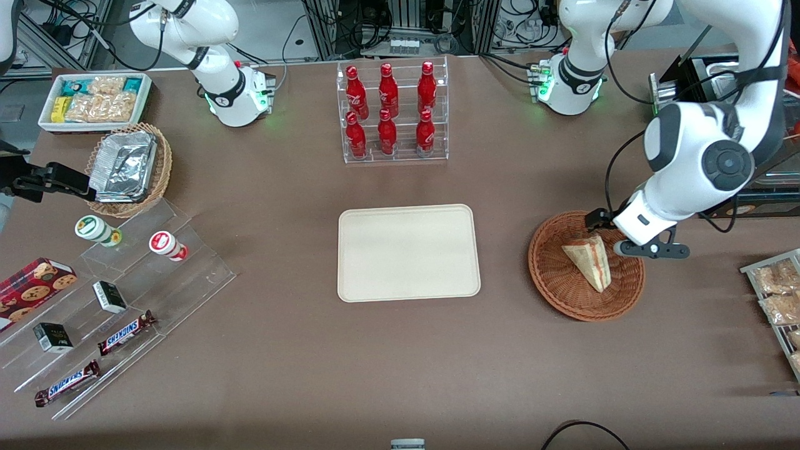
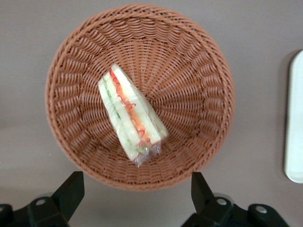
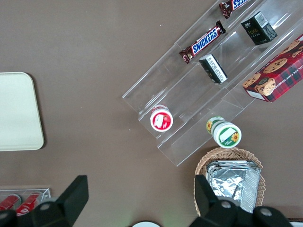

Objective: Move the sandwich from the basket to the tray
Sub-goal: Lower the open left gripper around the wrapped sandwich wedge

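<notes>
The sandwich (image 1: 590,262), a plastic-wrapped wedge of pale bread with red, orange and green filling, lies in the round reddish-brown wicker basket (image 1: 562,281). My left gripper (image 1: 615,234) hangs above the basket's rim, on the part farther from the front camera. It is open and empty. In the left wrist view the sandwich (image 2: 130,113) lies in the middle of the basket (image 2: 189,80), and the gripper (image 2: 136,182) is spread wide just outside the rim. The cream tray (image 1: 409,253) lies flat and bare at the table's middle, beside the basket; its edge shows in the left wrist view (image 2: 296,118).
A clear rack of red bottles (image 1: 392,112) stands farther from the camera than the tray. Bagged snacks (image 1: 778,294) lie at the working arm's end. Toward the parked arm's end are acrylic steps with candy bars (image 1: 125,294), a tan basket of foil containers (image 1: 128,169) and a white snack bin (image 1: 94,100).
</notes>
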Action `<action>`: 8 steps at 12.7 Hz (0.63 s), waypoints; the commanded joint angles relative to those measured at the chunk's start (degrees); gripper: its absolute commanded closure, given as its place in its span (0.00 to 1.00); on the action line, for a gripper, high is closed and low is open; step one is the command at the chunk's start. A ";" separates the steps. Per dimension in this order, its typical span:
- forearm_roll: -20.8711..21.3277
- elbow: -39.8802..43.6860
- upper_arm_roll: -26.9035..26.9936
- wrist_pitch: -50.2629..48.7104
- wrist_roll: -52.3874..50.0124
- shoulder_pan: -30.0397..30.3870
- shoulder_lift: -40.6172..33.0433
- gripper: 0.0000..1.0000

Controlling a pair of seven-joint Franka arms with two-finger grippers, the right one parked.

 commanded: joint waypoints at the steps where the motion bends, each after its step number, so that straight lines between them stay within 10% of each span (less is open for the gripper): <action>1: 0.88 -4.51 0.01 7.25 -0.66 0.51 0.02 0.00; 8: 0.88 -5.49 0.01 11.59 -27.37 0.24 2.04 0.00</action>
